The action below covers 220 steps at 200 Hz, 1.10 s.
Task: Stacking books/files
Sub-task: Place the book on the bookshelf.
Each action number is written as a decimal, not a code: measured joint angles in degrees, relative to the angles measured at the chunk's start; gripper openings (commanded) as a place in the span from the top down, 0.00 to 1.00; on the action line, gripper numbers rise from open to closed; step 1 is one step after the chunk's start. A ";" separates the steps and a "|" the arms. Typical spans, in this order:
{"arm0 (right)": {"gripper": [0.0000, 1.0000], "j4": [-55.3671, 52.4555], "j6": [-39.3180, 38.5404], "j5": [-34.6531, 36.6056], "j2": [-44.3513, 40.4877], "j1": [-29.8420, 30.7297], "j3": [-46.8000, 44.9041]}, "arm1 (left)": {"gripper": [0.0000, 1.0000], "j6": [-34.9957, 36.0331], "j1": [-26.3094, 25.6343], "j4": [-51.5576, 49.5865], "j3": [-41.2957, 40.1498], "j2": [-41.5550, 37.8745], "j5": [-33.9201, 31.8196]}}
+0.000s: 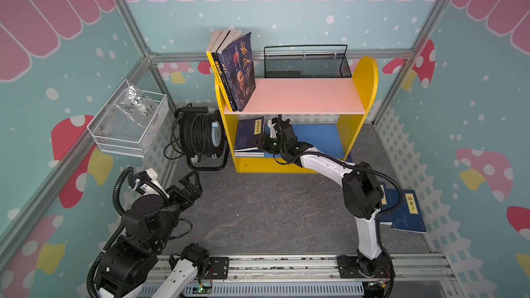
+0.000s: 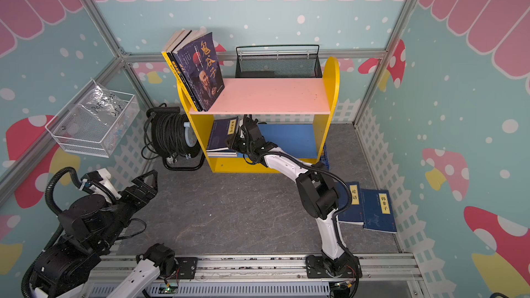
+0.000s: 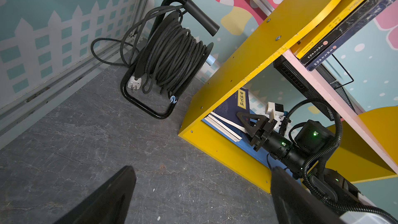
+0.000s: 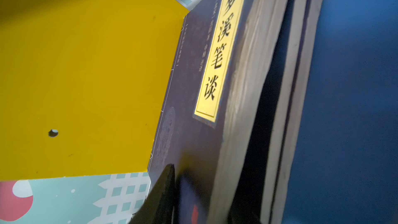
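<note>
We are looking at the stack of thin navy paperbacks. It is lying flat at the left end of the blue lower board of the yellow wooden bookshelf, close against the shelf's left wall, near the centre of both top views. The stack's long axis is running from the shelf's open front towards its back, up the frame in a top view, and the yellow title label is running the same way.

The right hand is sitting just right of the stack, at its page-edge side near the front corner, so it is meeting the books across their long axis. In the right wrist view one of its fingers is resting on the cover of the top navy paperback. That book's page edge is standing a little apart from the books beneath. We are not able to tell whether the hand is already clamping this book or only straddling its edge.

The left hand is hanging at the lower left of a top view, well apart from the shelf, fingers spread wide and holding nothing. We are therefore judging that the right arm is the one placed for the next move.

Two further navy paperbacks are lying on the grey marbled worktop at the lower right, partly hidden behind the right arm. Three thicker paperbacks are standing on the pink top board.
</note>
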 measured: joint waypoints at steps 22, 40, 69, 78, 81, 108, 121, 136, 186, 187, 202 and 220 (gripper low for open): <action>0.66 0.44 0.02 0.15 -0.22 0.02 -0.48 | 0.01 0.00 0.00 0.02 0.00 0.00 -0.02; 0.67 0.55 0.02 0.22 -0.26 0.04 -0.63 | 0.01 0.00 0.00 0.02 0.00 0.00 0.00; 0.67 0.76 0.02 0.37 -0.35 0.07 -0.83 | 0.01 0.00 0.00 0.02 0.00 0.00 0.00; 0.67 0.79 0.04 0.37 -0.35 0.07 -0.85 | 0.01 0.00 0.00 0.02 0.00 0.00 0.00; 0.67 0.79 0.04 0.37 -0.35 0.07 -0.85 | 0.01 0.00 0.00 0.02 0.00 0.00 0.00; 0.67 0.79 0.04 0.37 -0.35 0.07 -0.85 | 0.01 0.00 0.00 0.02 0.00 0.00 0.00; 0.67 0.81 0.04 0.37 -0.35 0.07 -0.90 | 0.01 0.02 0.00 0.02 0.00 0.00 0.00; 0.68 1.05 0.04 0.37 -0.70 0.09 -1.42 | 0.01 0.00 0.00 0.02 0.00 0.02 0.00; 0.68 1.38 0.28 0.52 -2.14 0.44 -3.48 | 0.01 0.02 0.00 0.22 0.00 0.66 0.37; 0.68 1.38 0.28 0.52 -2.14 0.44 -3.48 | 0.01 0.02 0.00 0.24 0.00 0.72 0.42; 0.68 1.40 0.28 0.52 -2.14 0.44 -3.48 | 0.01 0.04 0.00 0.48 0.00 1.11 0.68; 0.68 1.40 0.28 0.52 -2.14 0.44 -3.48 | 0.01 0.07 0.00 0.57 0.00 1.55 0.94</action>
